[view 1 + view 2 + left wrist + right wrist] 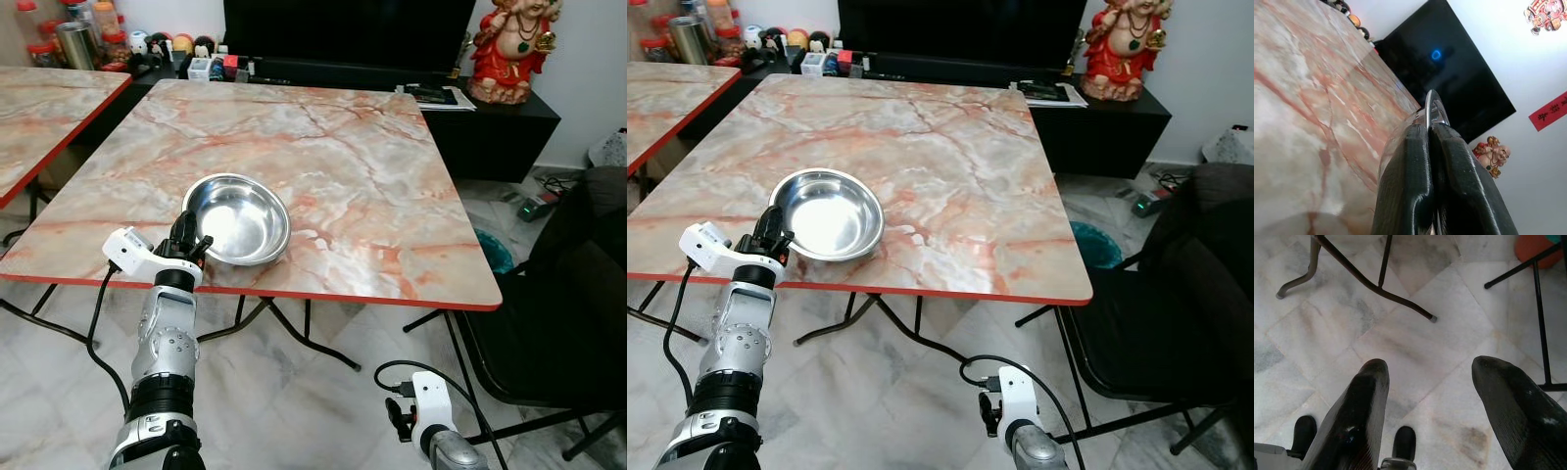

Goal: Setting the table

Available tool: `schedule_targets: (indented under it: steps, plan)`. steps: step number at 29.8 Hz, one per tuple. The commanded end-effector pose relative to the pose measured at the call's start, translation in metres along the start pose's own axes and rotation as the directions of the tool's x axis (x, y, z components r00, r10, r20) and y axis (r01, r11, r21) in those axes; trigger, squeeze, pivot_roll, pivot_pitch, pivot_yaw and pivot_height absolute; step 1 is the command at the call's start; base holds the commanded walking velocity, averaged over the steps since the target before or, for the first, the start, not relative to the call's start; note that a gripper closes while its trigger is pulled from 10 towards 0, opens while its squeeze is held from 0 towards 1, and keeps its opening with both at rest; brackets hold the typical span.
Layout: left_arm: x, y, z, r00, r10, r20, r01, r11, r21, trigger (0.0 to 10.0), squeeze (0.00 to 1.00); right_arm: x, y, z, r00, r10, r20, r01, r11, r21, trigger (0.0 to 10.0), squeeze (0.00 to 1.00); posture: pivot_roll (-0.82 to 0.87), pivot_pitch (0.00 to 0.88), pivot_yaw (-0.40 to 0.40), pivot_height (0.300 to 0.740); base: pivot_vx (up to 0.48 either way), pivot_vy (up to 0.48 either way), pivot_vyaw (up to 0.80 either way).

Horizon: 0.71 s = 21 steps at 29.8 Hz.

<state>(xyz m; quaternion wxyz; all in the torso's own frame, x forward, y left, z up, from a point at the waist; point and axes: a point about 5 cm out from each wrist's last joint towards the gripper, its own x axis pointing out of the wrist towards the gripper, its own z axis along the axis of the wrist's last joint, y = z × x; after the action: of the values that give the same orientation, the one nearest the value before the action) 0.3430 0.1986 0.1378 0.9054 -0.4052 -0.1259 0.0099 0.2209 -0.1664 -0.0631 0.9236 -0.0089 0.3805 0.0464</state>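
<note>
The left gripper (191,238) is pinching the near-left rim of the steel bowl (238,217), its two black fingers (1415,196) pressed together on the thin metal edge, as the left wrist view is showing closely. The bowl is being held upright just above the marble-patterned table (372,166), close to the table's near edge with its red trim and toward the robot's left side of it. The left arm is reaching up from below the table edge to meet the bowl. The right gripper (1432,406) is hanging low beside the table with its fingers spread wide apart, holding nothing and pointing down at the pale marble floor (1415,347). A black chair (578,304) is standing at the table's right side. Beyond the table's far edge, a dark television (343,29) and a red figurine (511,49) are resting on a low black cabinet (490,127).
</note>
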Motion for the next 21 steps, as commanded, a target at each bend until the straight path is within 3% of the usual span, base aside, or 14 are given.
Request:
schedule_targets:
  steps: [1, 5, 8, 21]
  plan:
    - [0.0041, -0.0074, 0.0036, 0.999, -0.031, 0.013, 0.031, 0.999, -0.010, 10.0, 0.00, 0.0007, -0.0007, 0.0036, 1.000, -0.007, 0.014, 0.007, 1.000, 0.005, 10.0, 0.00, 0.09, 0.000, -0.063, 0.740, 0.000, 0.000, 0.00]
    - [0.0038, -0.0077, 0.0028, 0.999, -0.033, 0.011, 0.033, 0.999, -0.011, 10.0, 0.00, 0.0007, -0.0004, 0.0027, 1.000, -0.008, 0.007, 0.008, 1.000, 0.013, 10.0, 0.00, 0.09, 0.000, -0.062, 0.740, 0.000, 0.000, 0.00]
    - [0.0038, -0.0080, 0.0024, 0.999, -0.034, 0.009, 0.034, 0.999, -0.012, 10.0, 0.00, 0.0006, -0.0001, 0.0027, 1.000, -0.005, 0.009, 0.004, 1.000, 0.015, 10.0, 0.00, 0.09, 0.000, -0.062, 0.740, 0.240, 0.000, -0.57]
    - [0.0036, -0.0084, 0.0024, 0.999, -0.034, 0.009, 0.034, 0.999, -0.013, 10.0, 0.00, 0.0006, -0.0001, 0.0033, 1.000, -0.005, 0.015, 0.005, 1.000, 0.003, 10.0, 0.00, 0.09, 0.000, -0.064, 0.740, 0.244, 0.000, 0.00]
